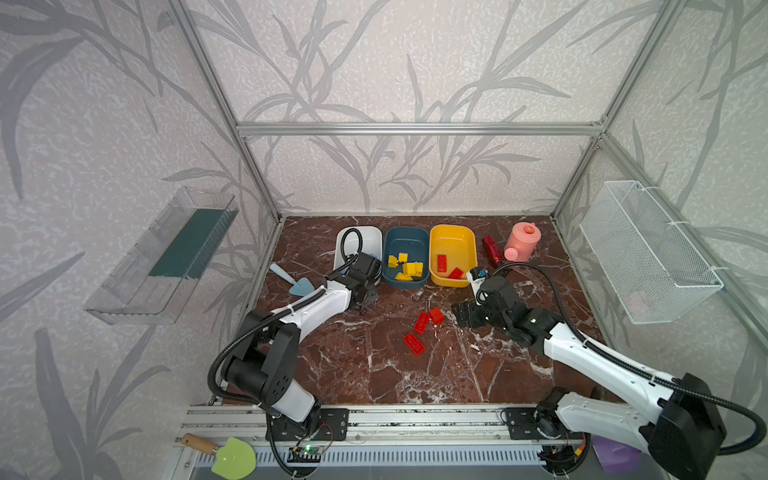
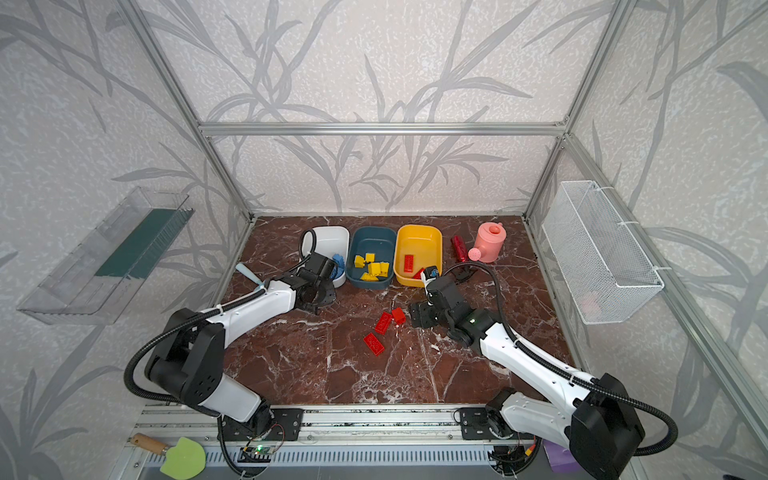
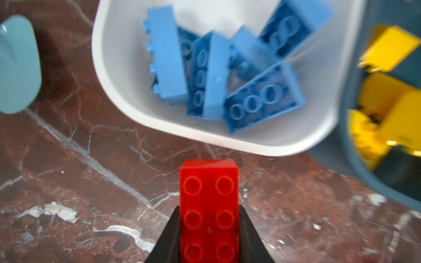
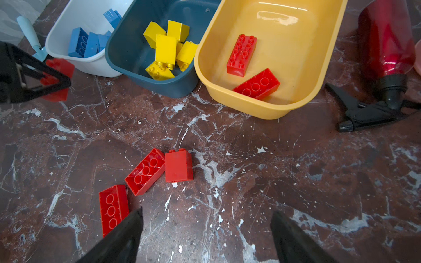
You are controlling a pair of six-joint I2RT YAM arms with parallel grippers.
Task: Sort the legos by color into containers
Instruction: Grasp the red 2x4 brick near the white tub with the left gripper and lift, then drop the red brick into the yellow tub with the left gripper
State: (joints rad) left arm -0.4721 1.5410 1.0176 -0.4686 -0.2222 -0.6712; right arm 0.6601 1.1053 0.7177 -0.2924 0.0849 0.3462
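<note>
Legos on marble tabletop

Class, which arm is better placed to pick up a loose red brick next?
Probably right: the right hand is open beside the loose red bricks; the left hand is shut on a red brick.

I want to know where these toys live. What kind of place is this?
Probably a robot testing booth, not a playroom. The left arm and right arm are fixed to a metal rail, and a metal frame with papered walls boxes in the table.
</note>
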